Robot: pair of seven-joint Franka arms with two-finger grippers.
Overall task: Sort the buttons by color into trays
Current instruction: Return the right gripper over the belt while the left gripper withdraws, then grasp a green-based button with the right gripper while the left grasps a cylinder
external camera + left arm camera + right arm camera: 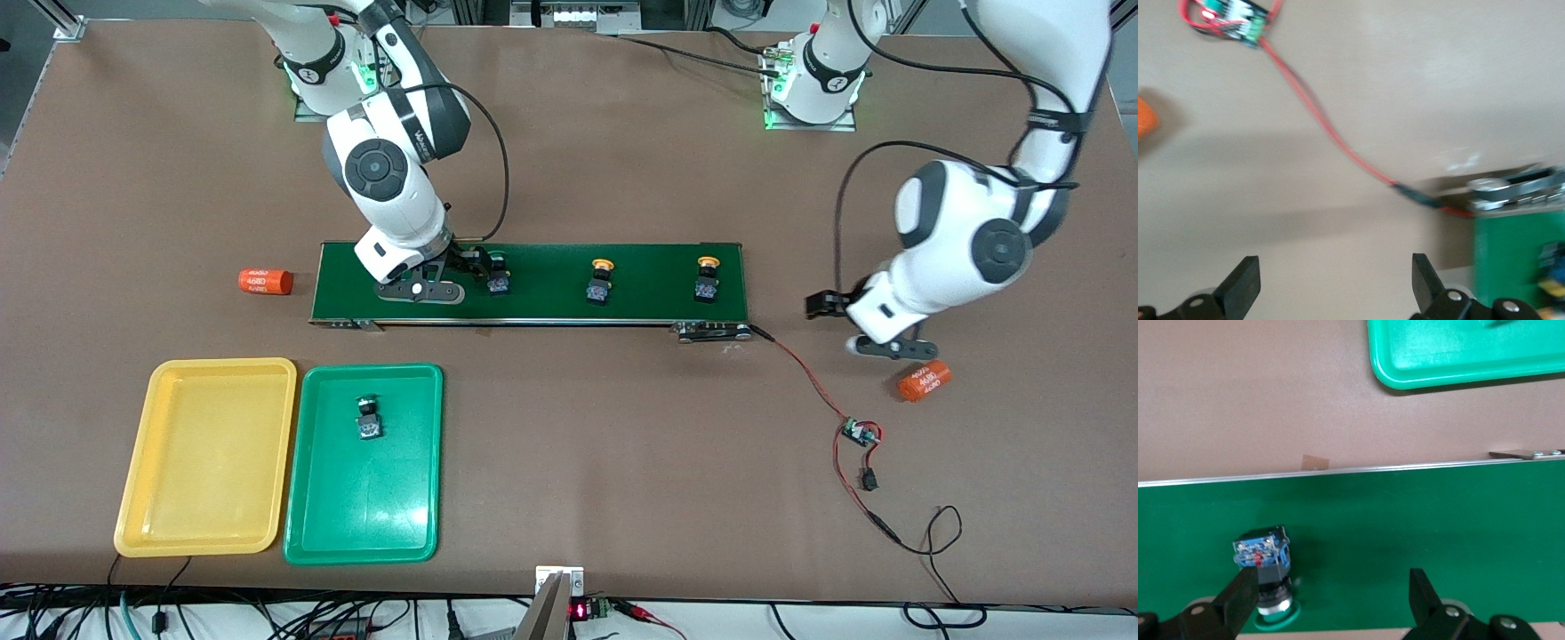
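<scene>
Two orange cylinders read "4680": one [265, 281] lies on the table just off the belt's [533, 307] end toward the right arm's side, the other [925, 380] lies well off the belt's other end, just under the left gripper [876, 347].

On the belt stand three buttons. A green one [498, 277] is nearest the right arm's end, a yellow one [600, 283] sits mid-belt, and another yellow one [708, 280] is near the left arm's end. Bare belt separates them. The fourth button [368, 418], green, lies in the green tray [391, 516]. That tray is nearer the camera than the belt and touches the yellow tray [258, 462] along one long edge; bare table lies between trays and belt.

The right gripper [1331, 600] hangs low over the belt with fingers spread wide, holding nothing; one finger [1241, 593] is just beside the green button [1265, 567] on the belt.

The left gripper [1335, 287] is over bare table off the belt's end, fingers wide, gripping nothing. A red wire [1325, 127] runs from the belt's corner to a small circuit board [1238, 20].
</scene>
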